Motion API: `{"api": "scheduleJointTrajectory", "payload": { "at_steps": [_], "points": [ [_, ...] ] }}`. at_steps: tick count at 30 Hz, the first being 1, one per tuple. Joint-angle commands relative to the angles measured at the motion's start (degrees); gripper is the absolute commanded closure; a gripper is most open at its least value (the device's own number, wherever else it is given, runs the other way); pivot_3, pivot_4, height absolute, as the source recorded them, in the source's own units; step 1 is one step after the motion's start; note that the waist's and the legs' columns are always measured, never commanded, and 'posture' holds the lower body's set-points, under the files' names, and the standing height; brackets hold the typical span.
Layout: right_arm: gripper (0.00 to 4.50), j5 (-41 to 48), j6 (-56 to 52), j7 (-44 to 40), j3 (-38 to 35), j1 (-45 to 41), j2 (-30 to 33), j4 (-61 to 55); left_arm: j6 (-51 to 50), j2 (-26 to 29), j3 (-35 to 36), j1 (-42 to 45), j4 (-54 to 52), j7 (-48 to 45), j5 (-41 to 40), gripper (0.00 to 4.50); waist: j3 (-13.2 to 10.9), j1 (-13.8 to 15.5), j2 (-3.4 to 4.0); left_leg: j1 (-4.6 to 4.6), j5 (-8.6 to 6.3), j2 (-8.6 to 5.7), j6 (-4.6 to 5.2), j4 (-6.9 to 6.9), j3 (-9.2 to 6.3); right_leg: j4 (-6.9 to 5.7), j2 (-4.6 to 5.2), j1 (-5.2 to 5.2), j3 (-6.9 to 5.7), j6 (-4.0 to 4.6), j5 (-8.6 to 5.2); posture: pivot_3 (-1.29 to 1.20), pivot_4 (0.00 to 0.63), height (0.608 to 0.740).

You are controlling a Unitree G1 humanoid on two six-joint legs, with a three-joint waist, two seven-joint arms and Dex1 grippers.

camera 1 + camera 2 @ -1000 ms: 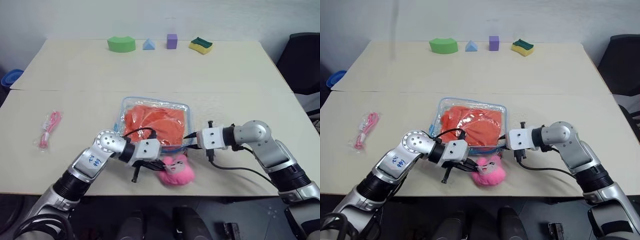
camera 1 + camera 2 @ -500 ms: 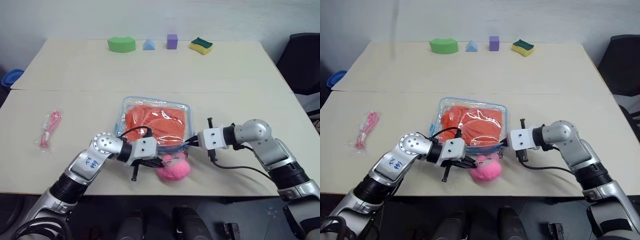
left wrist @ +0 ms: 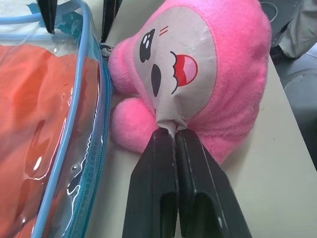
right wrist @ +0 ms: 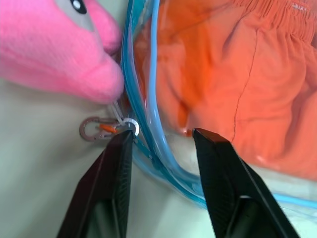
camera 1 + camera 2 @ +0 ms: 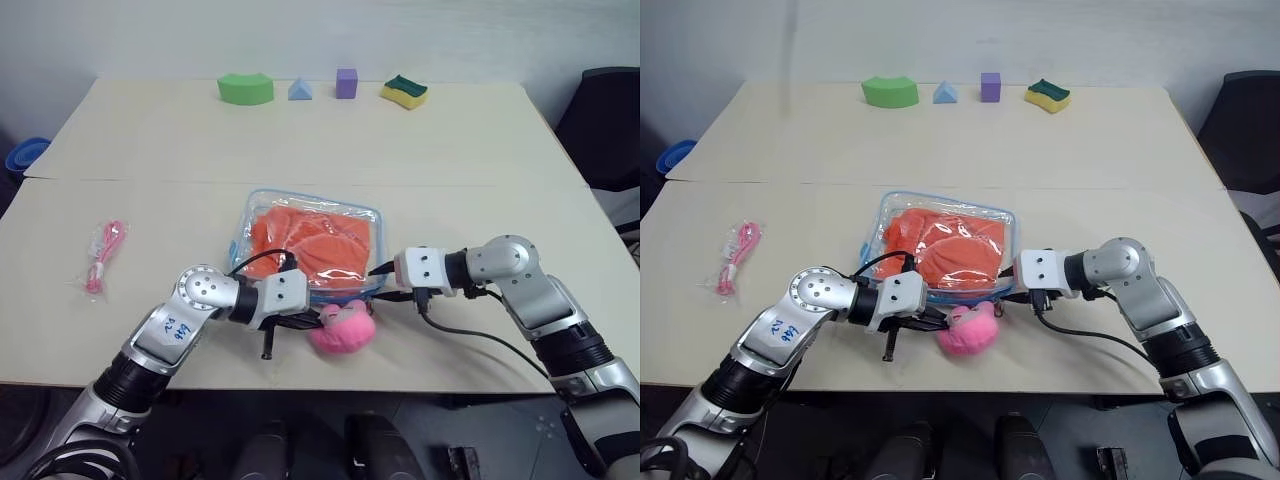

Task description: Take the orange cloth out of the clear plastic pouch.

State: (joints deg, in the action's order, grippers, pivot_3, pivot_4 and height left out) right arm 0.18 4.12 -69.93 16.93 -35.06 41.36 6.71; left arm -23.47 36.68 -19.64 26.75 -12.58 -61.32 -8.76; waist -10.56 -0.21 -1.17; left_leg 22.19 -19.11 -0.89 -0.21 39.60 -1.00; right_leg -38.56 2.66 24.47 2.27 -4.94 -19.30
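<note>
The clear plastic pouch (image 5: 252, 214) lies flat on the table in front of me, and the orange cloth (image 5: 310, 238) is folded inside it. Its pink plush charm (image 5: 343, 328) rests at the pouch's near edge. My left gripper (image 3: 174, 133) is shut on the left side of the charm (image 3: 198, 64). My right gripper (image 4: 162, 133) is open at the pouch's near right corner. The blue zipper trim (image 4: 148, 99) runs between its fingers, and a small clip (image 4: 96, 129) lies beside one fingertip.
Along the table's far edge stand a green block (image 5: 245, 88), a blue triangle (image 5: 299, 89), a purple cube (image 5: 346, 82) and a yellow-green sponge (image 5: 403, 91). A small pink packet (image 5: 103, 257) lies at the left. A black chair (image 5: 610, 110) stands off the table's right side.
My right gripper's fingers have spread apart at the pouch's corner. The left gripper kept its hold, and the charm has shifted a little closer to the pouch.
</note>
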Motion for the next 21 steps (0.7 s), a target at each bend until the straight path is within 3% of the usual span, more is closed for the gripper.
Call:
{"api": "scheduleJointTrajectory", "payload": {
  "at_steps": [1,6,9,13,21],
  "points": [
    [2.59,-0.5,3.0,0.2,-2.1,-1.4,1.6,0.2,0.3,0.3,0.4,0.7,-0.4,0.3,0.8,4.50,0.0,0.0,0.00,0.00,0.00,0.00,0.00,0.00,0.00,0.00,0.00,0.00,0.00,0.00,0.00,0.00,0.150,0.740],
    [2.59,0.3,4.2,-0.2,-2.6,-2.1,1.9,1.1,0.8,0.1,0.2,0.9,0.1,0.2,1.1,4.50,0.0,0.0,0.00,0.00,0.00,0.00,0.00,0.00,0.00,0.00,0.00,0.00,0.00,0.00,0.00,0.00,0.150,0.740],
    [3.20,0.9,4.5,-0.8,-2.8,-2.0,1.4,1.2,0.8,-0.3,0.0,1.3,0.5,0.3,1.2,4.50,0.0,0.0,0.00,0.00,0.00,0.00,0.00,0.00,0.00,0.00,0.00,0.00,0.00,0.00,0.00,0.00,0.150,0.740],
    [4.48,1.2,4.6,-1.5,-2.8,-1.9,1.2,1.0,1.1,-0.3,0.0,1.4,0.9,0.2,1.4,4.50,0.0,0.0,0.00,0.00,0.00,0.00,0.00,0.00,0.00,0.00,0.00,-0.01,0.00,0.00,0.00,0.00,0.150,0.740],
    [4.48,2.0,5.2,-2.3,-3.4,-2.1,1.8,1.6,2.7,2.1,1.6,-1.7,2.2,0.9,2.1,4.50,0.0,0.0,0.00,0.00,0.00,0.00,0.00,0.00,0.00,0.01,0.00,-0.01,0.00,0.00,0.00,0.00,0.150,0.740]
  ]
}}
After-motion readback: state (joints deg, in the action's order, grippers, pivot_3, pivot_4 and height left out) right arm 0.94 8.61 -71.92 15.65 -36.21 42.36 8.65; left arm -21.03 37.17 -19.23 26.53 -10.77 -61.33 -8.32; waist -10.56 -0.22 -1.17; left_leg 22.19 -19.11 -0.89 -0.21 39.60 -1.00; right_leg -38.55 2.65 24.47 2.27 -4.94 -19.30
